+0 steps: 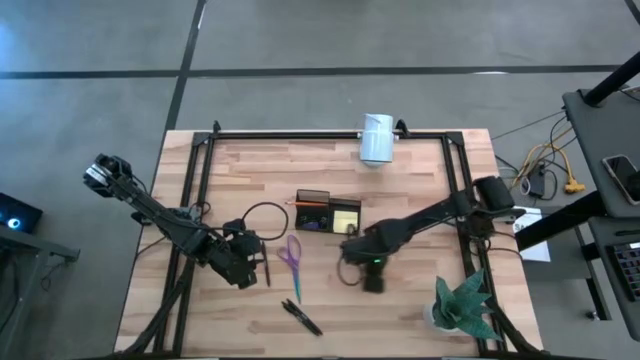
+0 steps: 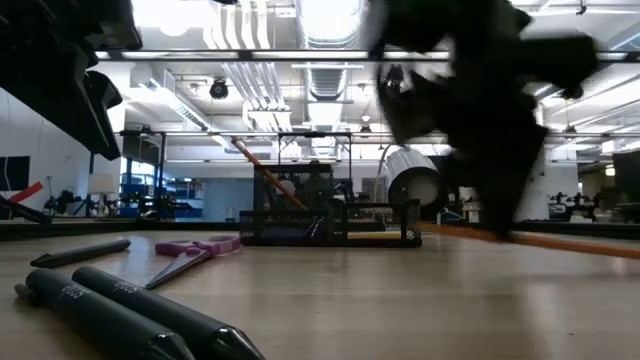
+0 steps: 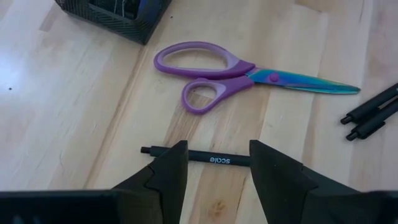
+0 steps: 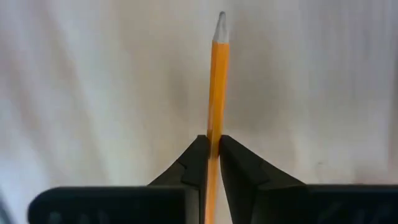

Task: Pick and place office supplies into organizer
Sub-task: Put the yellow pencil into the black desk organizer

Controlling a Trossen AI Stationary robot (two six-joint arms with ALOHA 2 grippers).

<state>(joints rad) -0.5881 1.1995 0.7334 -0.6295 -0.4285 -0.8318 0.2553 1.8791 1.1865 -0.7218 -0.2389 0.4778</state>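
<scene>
- Right gripper [image 4: 211, 149]: we see it clamped on the orange pencil [image 4: 217, 81], near the front of the organizer [image 1: 327, 213].
- Left gripper [image 3: 214, 163]: fingers spread, held well above the black pen [image 3: 199, 157] lying flat on the table [image 1: 400, 310].
- Purple-handled scissors [image 3: 236, 74] lie just beyond that pen, between it and the organizer.
- We see two more black pens [image 1: 301, 316] lying together toward the table's front edge.
- Yellow sticky-note pad [image 1: 346, 216] sits in the organizer's right compartment.
</scene>
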